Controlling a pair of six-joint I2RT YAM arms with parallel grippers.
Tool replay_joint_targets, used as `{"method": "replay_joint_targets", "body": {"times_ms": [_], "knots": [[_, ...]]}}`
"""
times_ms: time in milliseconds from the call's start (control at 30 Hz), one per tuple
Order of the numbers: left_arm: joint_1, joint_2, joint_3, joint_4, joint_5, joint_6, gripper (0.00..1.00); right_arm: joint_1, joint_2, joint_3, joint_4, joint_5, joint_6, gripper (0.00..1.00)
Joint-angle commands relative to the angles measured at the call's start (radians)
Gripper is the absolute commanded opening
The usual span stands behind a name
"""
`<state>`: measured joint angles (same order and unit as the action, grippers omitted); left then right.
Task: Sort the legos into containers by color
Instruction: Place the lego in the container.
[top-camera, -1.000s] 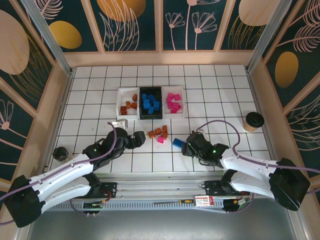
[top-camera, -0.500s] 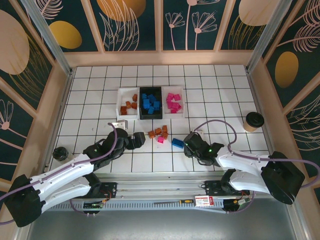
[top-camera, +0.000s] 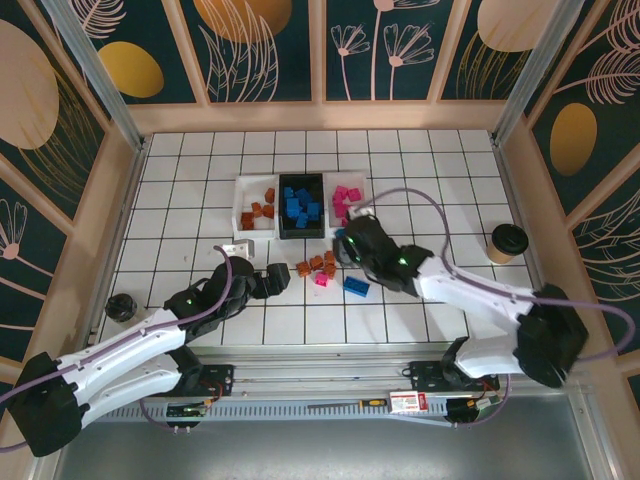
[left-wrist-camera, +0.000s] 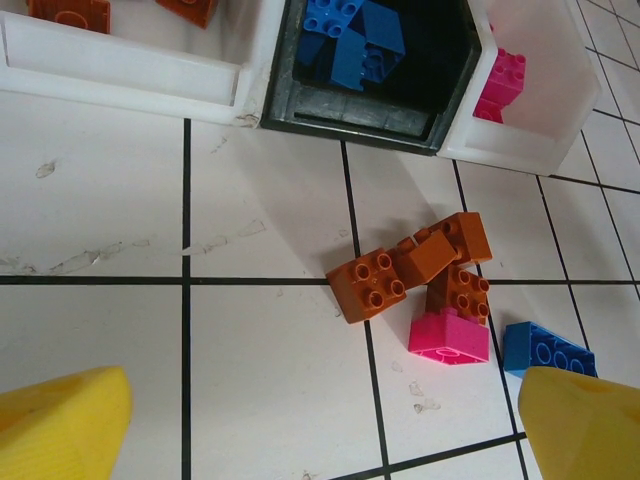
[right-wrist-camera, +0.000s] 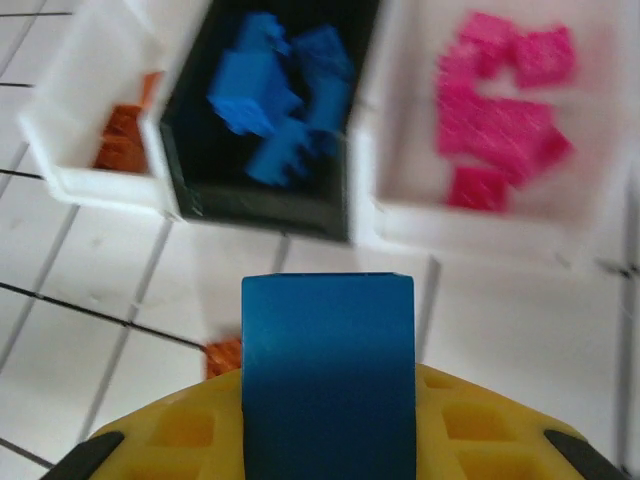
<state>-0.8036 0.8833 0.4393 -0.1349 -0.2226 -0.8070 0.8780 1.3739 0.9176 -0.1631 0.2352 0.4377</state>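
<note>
Three trays stand in a row: a white tray (top-camera: 240, 208) with orange-brown legos (top-camera: 262, 207), a black tray (top-camera: 282, 232) with blue legos (top-camera: 301, 206), and a white tray (top-camera: 363, 205) with pink legos (top-camera: 347, 205). In front lie loose orange-brown legos (left-wrist-camera: 375, 285), a pink lego (left-wrist-camera: 450, 335) and a blue lego (left-wrist-camera: 545, 350). My left gripper (left-wrist-camera: 320, 430) is open just short of this pile (top-camera: 317, 268), nothing between its fingers. My right gripper (top-camera: 345, 248) hovers in front of the tray with pink legos, shut on a blue lego (right-wrist-camera: 328, 340).
A dark paper cup (top-camera: 507, 242) stands at the right. A small dark round object (top-camera: 121, 306) lies by the left wall. Tall walls enclose the tiled floor on three sides.
My right arm has swung from the near right up and left toward the trays, over the loose pile. The left arm has hardly moved, and the floor legos stay put.
</note>
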Motion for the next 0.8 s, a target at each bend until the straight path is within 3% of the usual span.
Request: {"method": "replay_joint_targets", "body": {"times_ms": [0,300,367,400,433,533,767], "knots": [[0.001,-0.018,-0.002,-0.022,-0.02,-0.02,0.99,-0.029,0.18,0.142,0.088,-0.06,-0.092,0.17],[0.0,-0.071,-0.01,-0.052,-0.018,-0.033,0.98,-0.118,0.601,0.537,0.064,-0.083,-0.097,0.2],[0.0,-0.075,-0.011,-0.054,-0.016,-0.033,0.99,-0.127,0.641,0.583,0.051,-0.08,-0.092,0.28],[0.0,-0.076,-0.011,-0.056,-0.017,-0.034,0.99,-0.13,0.652,0.601,0.047,-0.078,-0.091,0.39],[0.0,-0.075,-0.01,-0.058,-0.016,-0.033,0.99,-0.132,0.655,0.611,0.042,-0.074,-0.092,0.47],[0.0,-0.073,-0.005,-0.063,-0.02,-0.031,0.99,-0.13,0.618,0.6,0.043,-0.078,-0.094,0.56],[0.0,-0.078,0.001,-0.064,-0.023,-0.031,0.99,-0.111,0.367,0.342,0.111,-0.089,-0.072,0.6]]}}
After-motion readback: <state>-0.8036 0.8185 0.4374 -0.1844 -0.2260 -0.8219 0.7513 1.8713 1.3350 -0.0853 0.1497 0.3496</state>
